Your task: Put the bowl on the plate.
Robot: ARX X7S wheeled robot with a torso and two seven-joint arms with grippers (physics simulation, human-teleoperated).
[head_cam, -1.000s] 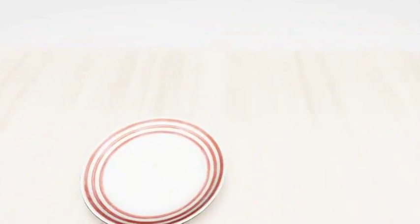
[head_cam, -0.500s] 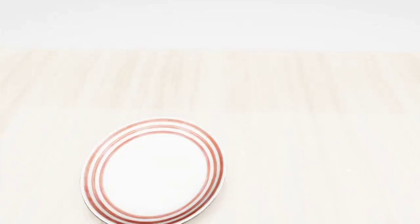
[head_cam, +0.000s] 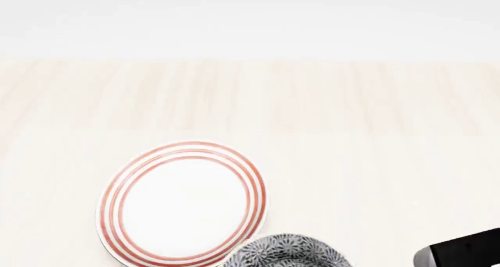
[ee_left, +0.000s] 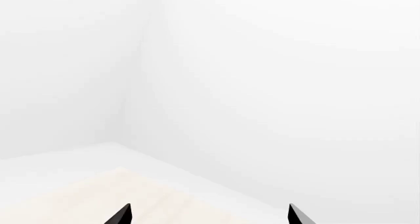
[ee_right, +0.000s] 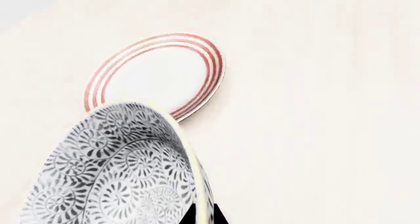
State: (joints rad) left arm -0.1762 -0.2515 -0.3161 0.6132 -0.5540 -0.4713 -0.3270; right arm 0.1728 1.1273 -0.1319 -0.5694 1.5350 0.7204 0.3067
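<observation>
The plate, white with three red rings, lies on the pale wooden table at the lower left of the head view; it also shows in the right wrist view. The bowl, patterned grey and white, pokes in at the bottom edge just right of the plate. In the right wrist view the bowl fills the near field, and my right gripper is shut on its pale rim, one finger inside and one outside. My left gripper is open, holding nothing, aimed at the white walls away from the plate.
The pale wooden table stretches wide beyond and to the right of the plate. A dark part of my right arm shows at the lower right corner of the head view. White walls and a table corner fill the left wrist view.
The bowl and part of my right arm have come into the head view from the bottom edge. The plate has not moved.
</observation>
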